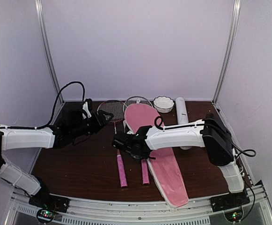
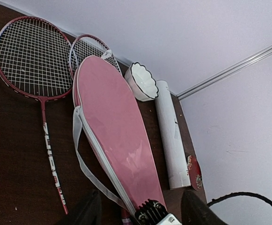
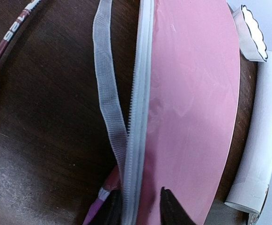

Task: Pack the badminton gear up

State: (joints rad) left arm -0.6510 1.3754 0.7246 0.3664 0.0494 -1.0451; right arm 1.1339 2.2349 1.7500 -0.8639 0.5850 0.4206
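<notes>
two pairs: left fingers [image 2: 86, 212] apart, empty; right fingers [image 3: 174, 211] astride pink cover [image 3: 192, 93] edge, grip unclear

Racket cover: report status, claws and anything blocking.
Left claw open, empty. Right claw astride zipper edge of pink cover, grip unconfirmed. Both rackets unpacked. Strap loose beside zipper.

lab booth: white walls [image 1: 136, 47], aluminium posts [image 1: 48, 56], dark wooden table [image 1: 79, 164]
</notes>
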